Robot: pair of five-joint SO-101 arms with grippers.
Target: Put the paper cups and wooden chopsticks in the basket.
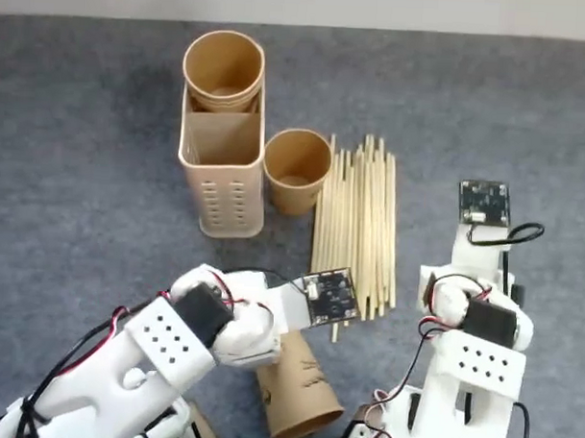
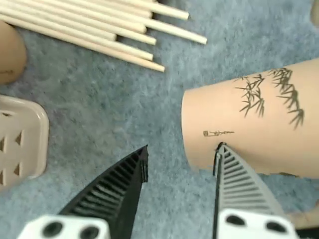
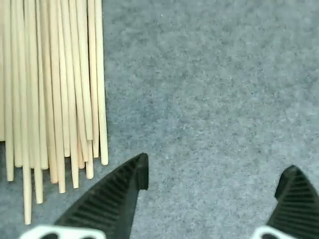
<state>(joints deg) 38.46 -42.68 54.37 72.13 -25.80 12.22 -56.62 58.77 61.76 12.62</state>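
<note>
One grey carpet-like mat [image 1: 75, 125] underlies the chopsticks [image 1: 355, 221].

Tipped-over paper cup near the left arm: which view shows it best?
Left wrist view: the paper cup lies close up, printed side showing, with the open left gripper at its end. In the high view the left arm covers part of it. The right wrist view faces the wooden chopsticks.
</note>
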